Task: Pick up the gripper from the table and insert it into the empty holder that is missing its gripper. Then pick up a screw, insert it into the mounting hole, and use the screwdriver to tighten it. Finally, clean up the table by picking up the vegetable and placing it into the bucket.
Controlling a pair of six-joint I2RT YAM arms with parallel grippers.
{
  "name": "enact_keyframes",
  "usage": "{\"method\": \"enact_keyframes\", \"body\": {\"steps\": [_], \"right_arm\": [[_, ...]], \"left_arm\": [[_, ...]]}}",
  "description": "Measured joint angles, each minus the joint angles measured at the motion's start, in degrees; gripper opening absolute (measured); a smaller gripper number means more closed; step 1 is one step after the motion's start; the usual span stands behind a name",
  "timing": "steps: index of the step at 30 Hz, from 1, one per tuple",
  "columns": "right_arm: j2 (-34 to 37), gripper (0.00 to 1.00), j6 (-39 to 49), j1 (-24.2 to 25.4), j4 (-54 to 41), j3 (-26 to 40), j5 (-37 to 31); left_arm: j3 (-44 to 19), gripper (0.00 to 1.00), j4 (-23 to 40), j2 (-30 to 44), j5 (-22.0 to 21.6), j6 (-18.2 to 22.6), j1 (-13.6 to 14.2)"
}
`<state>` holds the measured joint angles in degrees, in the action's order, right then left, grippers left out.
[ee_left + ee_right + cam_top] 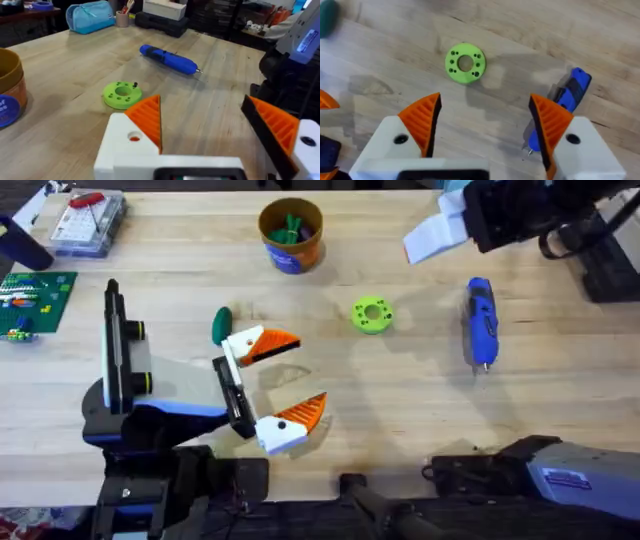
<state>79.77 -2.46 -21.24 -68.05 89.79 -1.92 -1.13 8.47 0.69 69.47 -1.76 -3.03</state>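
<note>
The gripper piece [262, 345], a white base with an orange tip and a dark slit, sits at the far end of the black holder bar [232, 392] on the left arm. Its twin [295, 420] sits at the near end. Together they form my left gripper [312, 370] [202, 100], which is open and empty. The dark green vegetable [221, 325] [326, 17] lies just beyond it. The bucket [290, 235] [10, 95] stands at the back with green pieces inside. The blue screwdriver [481, 320] [167, 58] [567, 100] lies to the right. My right gripper [485, 99] hangs open above the table.
A lime-green ring disc [372, 314] [122, 95] [465, 62] lies mid-table, with a small dark screw-like piece [135, 85] on its rim. A clear parts box [88, 222] and a green circuit board [35, 298] sit at the far left. The right arm [520, 210] looms dark at the top right.
</note>
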Motion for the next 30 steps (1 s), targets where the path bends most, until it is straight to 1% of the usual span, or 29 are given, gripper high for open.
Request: {"method": "enact_keyframes", "body": {"steps": [6, 8, 10, 14, 16, 20, 24, 30], "right_arm": [[0.02, 0.997, -0.02, -3.17, -0.65, -0.08, -1.54], [-0.32, 0.998, -0.02, -4.37, 1.05, -1.55, -1.7], [-0.99, 0.998, -0.09, -5.26, 3.41, -4.86, -1.58], [-3.13, 0.996, -0.36, -5.58, 10.39, -14.61, 0.43], [-3.81, 0.998, -0.49, -5.58, 12.79, -18.47, 1.28], [-3.91, 0.997, -0.56, -5.49, 14.29, -23.34, 2.07], [-2.09, 0.997, -0.57, -5.14, 15.02, -24.72, 2.25], [3.4, 0.998, -0.6, -3.76, 16.68, -24.78, 2.41]], "left_arm": [[0.0, 0.995, 0.0, 0.0, 0.0, 0.02, 0.0], [0.0, 0.995, 0.0, 0.0, 0.0, 0.0, 0.0], [0.0, 0.995, 0.0, 0.0, 0.0, 0.0, 0.0], [0.0, 0.995, 0.0, 0.0, 0.0, 0.0, 0.0], [0.0, 0.995, 0.0, 0.0, 0.0, 0.01, 0.0], [0.0, 0.995, 0.0, 0.0, 0.0, 0.01, 0.0], [0.0, 0.995, 0.0, 0.0, 0.0, 0.0, 0.0], [0.0, 0.995, 0.0, 0.0, 0.0, 0.0, 0.0]]}}
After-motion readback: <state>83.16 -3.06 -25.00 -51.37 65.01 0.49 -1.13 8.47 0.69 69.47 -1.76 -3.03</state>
